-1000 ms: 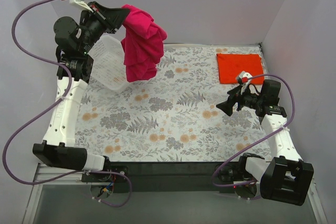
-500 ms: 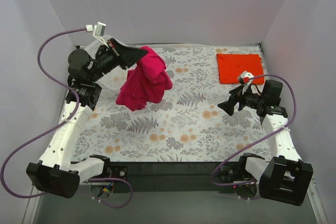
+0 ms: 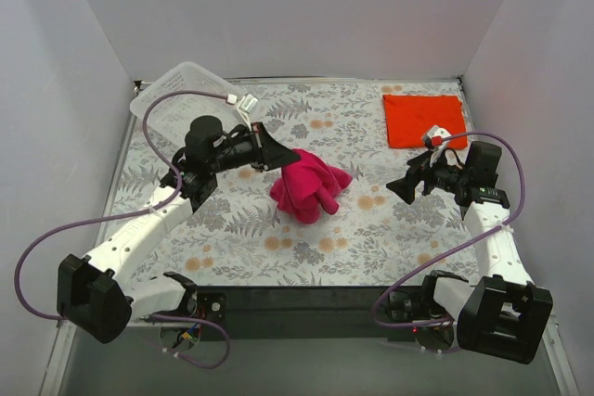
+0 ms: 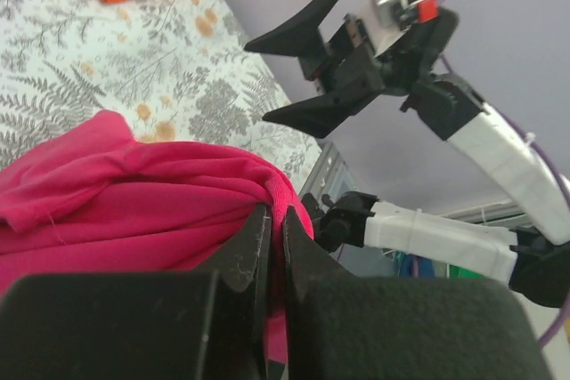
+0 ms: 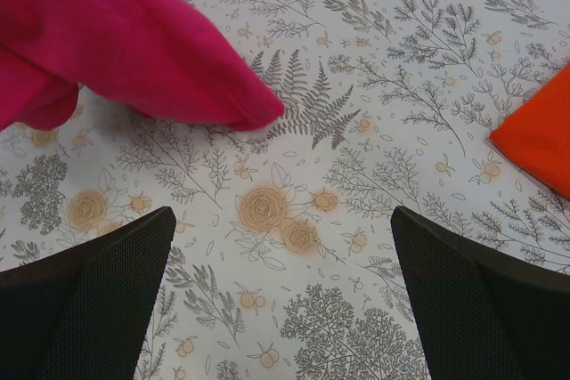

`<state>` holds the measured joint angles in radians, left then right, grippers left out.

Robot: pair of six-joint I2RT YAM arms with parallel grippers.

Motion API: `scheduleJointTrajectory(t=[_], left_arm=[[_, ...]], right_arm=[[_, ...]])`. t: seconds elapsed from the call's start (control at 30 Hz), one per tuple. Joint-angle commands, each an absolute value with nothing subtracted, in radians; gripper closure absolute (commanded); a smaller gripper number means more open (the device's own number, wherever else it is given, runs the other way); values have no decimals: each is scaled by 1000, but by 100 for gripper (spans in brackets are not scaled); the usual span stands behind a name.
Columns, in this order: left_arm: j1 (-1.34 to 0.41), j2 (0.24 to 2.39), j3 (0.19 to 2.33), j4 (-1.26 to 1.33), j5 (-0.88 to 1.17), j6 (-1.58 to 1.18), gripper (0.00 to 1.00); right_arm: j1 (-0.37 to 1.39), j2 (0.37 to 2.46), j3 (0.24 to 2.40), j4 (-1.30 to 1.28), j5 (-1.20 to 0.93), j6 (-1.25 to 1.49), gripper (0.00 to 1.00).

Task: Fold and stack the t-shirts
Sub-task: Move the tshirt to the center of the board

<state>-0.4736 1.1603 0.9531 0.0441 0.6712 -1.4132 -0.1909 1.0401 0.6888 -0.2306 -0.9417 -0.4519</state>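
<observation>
The magenta-pink t-shirt (image 3: 309,187) hangs bunched from my left gripper over the middle of the table. My left gripper (image 3: 278,157) is shut on a fold of it at its left edge. In the left wrist view the left gripper (image 4: 274,215) has pink t-shirt (image 4: 134,202) cloth pinched between its jaws. The orange-red t-shirt (image 3: 425,121) lies folded flat at the far right corner. My right gripper (image 3: 397,188) hovers open to the right of the pink t-shirt, holding nothing. In its own view the right gripper (image 5: 280,215) is over bare cloth, near the pink t-shirt (image 5: 116,42).
A white mesh basket (image 3: 176,90) lies tipped at the far left corner, against the wall. Grey walls close in the table on three sides. The floral cloth (image 3: 278,248) covers the table top.
My left arm has swung down from high at the far left and brought the hanging pink t-shirt over the middle of the table. The right arm has stayed still.
</observation>
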Motion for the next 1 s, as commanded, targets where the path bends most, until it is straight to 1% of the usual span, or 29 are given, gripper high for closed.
scheduleJointTrajectory(t=[0.0, 0.1, 0.13, 0.17, 0.2, 0.23, 0.27, 0.3, 0.33, 0.4, 0.43, 0.47, 0.53, 0.57, 0.6, 0.63, 0.7, 0.73, 0.8, 0.83, 0.87, 0.9, 0.93, 0.97], left_arm=[[-527, 1196, 942, 31, 592, -1358, 100], [-587, 1252, 939, 5, 534, -1318, 100], [-604, 1268, 937, 5, 475, -1306, 100], [-621, 1287, 933, -32, 456, -1298, 98], [-653, 1333, 933, -40, 442, -1275, 93], [-666, 1356, 936, -51, 437, -1261, 83], [-681, 1380, 946, -76, 442, -1250, 77], [-705, 1432, 956, -95, 448, -1217, 72], [-716, 1449, 965, -115, 451, -1201, 65], [-747, 1466, 977, -164, 416, -1166, 58], [-753, 1453, 977, -175, 384, -1131, 53], [-759, 1437, 974, -198, 332, -1114, 44], [-761, 1369, 962, -218, 264, -1066, 37], [-761, 1344, 956, -236, 196, -1049, 32], [-761, 1313, 951, -247, 161, -1026, 30], [-762, 1286, 934, -256, 126, -994, 28], [-761, 1194, 908, -279, 13, -968, 22], [-761, 1165, 875, -279, -58, -959, 20], [-761, 1069, 836, -279, -188, -950, 14], [-761, 1039, 821, -279, -227, -948, 13], [-761, 1013, 790, -281, -262, -950, 12], [-759, 965, 778, -282, -308, -951, 10], [-759, 945, 764, -282, -369, -953, 9], [-759, 927, 741, -290, -400, -953, 8]], right_arm=[[-199, 1032, 678, -225, -942, -471, 3], [-201, 1034, 678, -227, -942, -477, 3], [-201, 1032, 678, -227, -943, -477, 3], [-201, 1034, 680, -230, -945, -480, 3], [-201, 1034, 680, -232, -946, -482, 3], [-201, 1040, 680, -235, -953, -485, 3], [-201, 1045, 683, -245, -960, -492, 3], [-199, 1052, 686, -255, -968, -502, 3], [-199, 1057, 689, -270, -1001, -512, 4], [-198, 1074, 698, -313, -1044, -552, 4], [-196, 1078, 701, -330, -1090, -569, 4], [-187, 1083, 704, -345, -1110, -589, 4], [-152, 1097, 707, -380, -1143, -641, 4], [-131, 1101, 709, -391, -1141, -659, 5], [-105, 1112, 710, -403, -1134, -678, 5], [-31, 1120, 725, -441, -1100, -739, 5], [71, 1144, 748, -469, -1040, -788, 5], [172, 1152, 780, -492, -972, -825, 5], [265, 1179, 819, -506, -905, -857, 5], [315, 1193, 839, -509, -828, -864, 5], [406, 1209, 889, -515, -787, -867, 6], [447, 1253, 914, -520, -750, -867, 7], [527, 1278, 939, -526, -683, -865, 8], [563, 1299, 987, -537, -649, -859, 12]])
